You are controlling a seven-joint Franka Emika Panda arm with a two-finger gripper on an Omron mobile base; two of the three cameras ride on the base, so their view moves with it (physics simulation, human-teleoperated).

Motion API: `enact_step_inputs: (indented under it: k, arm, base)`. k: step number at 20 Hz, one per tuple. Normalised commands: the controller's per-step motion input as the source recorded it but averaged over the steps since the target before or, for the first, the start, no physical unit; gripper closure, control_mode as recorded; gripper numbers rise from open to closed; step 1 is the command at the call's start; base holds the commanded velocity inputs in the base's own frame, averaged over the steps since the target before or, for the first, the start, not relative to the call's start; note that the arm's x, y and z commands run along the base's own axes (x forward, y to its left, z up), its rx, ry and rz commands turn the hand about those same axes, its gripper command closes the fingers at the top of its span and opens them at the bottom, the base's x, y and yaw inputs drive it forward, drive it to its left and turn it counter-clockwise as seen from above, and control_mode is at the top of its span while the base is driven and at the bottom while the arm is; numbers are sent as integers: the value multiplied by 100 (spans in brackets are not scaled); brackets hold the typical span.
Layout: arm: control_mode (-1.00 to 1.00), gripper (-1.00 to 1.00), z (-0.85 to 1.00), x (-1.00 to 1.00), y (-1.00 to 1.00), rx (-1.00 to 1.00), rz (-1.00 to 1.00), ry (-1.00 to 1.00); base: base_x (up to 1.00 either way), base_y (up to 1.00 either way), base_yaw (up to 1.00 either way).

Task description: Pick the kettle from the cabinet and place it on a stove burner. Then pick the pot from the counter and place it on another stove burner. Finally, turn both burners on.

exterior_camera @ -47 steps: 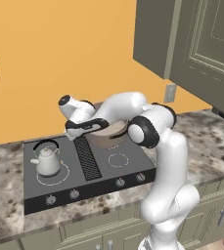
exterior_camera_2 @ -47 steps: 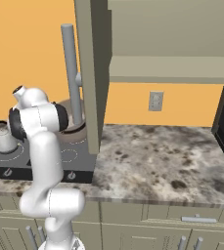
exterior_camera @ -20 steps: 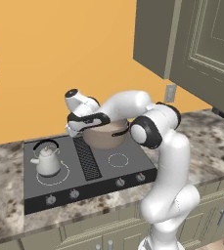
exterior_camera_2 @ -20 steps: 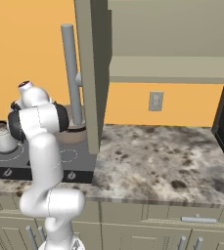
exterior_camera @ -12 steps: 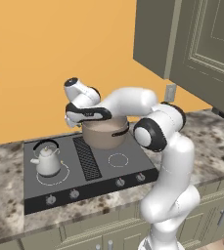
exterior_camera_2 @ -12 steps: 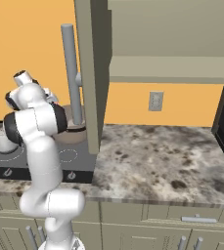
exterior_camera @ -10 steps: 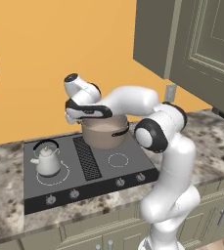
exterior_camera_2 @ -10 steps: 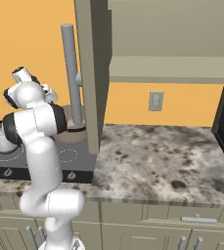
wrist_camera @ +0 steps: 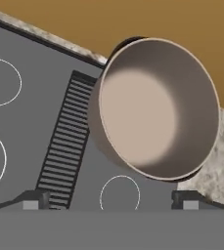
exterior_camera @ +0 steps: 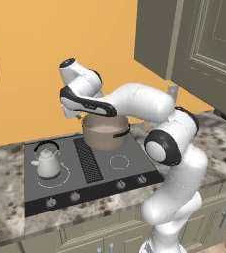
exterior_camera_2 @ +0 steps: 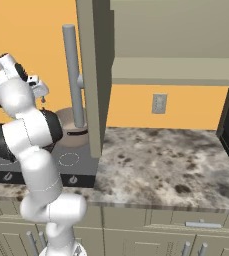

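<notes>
Risen gripper point(wrist_camera: 111, 200) open above pot point(exterior_camera: 105, 132), kettle point(exterior_camera: 48, 163) unmoved, no writing

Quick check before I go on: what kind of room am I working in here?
A home-style kitchen, rendered rather than real. A dark cooktop with front knobs is set in a speckled granite counter. A kettle and a pot sit on it, and olive-grey cabinets hang above.

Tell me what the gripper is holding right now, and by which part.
Nothing is held. The gripper hangs with its jaws wide apart above the pot, which sits on the cooktop.
</notes>
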Motion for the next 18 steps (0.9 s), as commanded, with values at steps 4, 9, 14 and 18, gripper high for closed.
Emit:
enact_step_inputs:
  k: [4,9,14,18]
  arm:
    - [-100,-100,25,-100,0,11,-18,0]
    - [-100,-100,14,-100,0,15,-22,0]
    - [-100,-100,0,-100,10,9,-27,0]
    - [-100,-100,-1,-87,26,10,-28,0]
  base:
    - [0,0,0]
    - [0,0,0]
    - [0,0,0]
    - [0,0,0]
